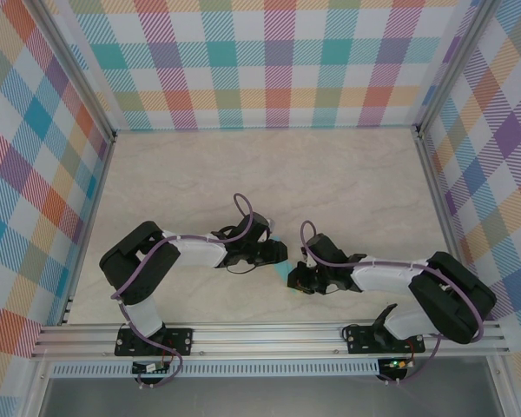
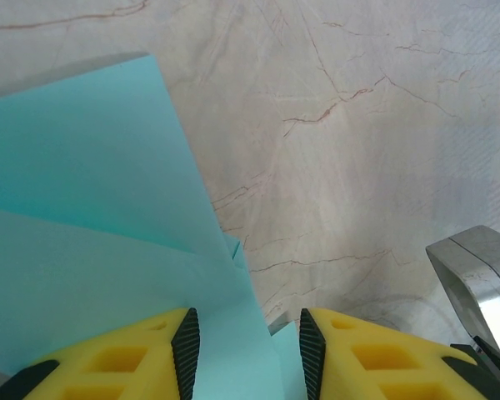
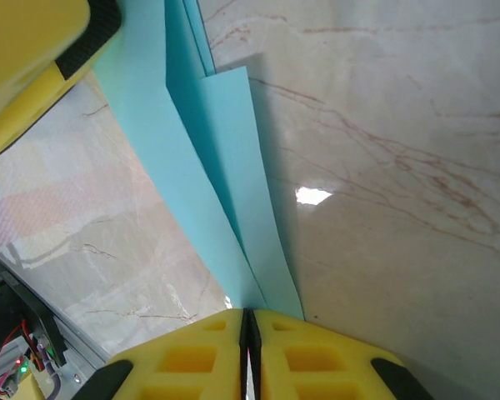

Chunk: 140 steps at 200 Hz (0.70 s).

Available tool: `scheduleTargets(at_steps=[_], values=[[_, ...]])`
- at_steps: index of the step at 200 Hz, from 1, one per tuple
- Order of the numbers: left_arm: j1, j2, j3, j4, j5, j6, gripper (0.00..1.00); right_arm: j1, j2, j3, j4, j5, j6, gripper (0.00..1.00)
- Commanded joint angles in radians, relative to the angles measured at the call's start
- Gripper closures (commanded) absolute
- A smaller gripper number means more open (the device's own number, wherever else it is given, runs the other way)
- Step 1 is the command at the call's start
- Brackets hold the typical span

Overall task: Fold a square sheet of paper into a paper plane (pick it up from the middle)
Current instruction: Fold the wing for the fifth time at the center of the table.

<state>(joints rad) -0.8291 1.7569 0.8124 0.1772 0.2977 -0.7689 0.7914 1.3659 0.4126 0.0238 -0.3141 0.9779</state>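
Legible text: none.
Sheet of paper (image 2: 83,208): plain turquoise on every visible face and fold, no print or marks.
Desk (image 1: 330,174): marble-like veining, no lettering.
Walls (image 1: 278,61): coloured check pattern, no signs or numbers.
Circuit board (image 3: 8,371): a small green light glows on it; any markings are too small to read.
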Motion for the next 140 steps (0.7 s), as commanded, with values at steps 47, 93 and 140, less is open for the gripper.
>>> scheduleTargets(at_steps=[47,93,140], values=[[-0.003,0.025,0.013,-0.067,-0.034,0.018,0.6,0.006,-0.05,-0.035,-0.191,-0.079,-0.105,0.87],[-0.003,0.022,0.014,-0.064,-0.032,0.015,0.6,0.009,-0.039,-0.029,-0.309,0.017,-0.093,0.86],[-0.003,0.014,0.015,-0.065,-0.025,0.016,0.6,0.006,-0.199,-0.019,-0.265,0.035,-0.077,0.81]])
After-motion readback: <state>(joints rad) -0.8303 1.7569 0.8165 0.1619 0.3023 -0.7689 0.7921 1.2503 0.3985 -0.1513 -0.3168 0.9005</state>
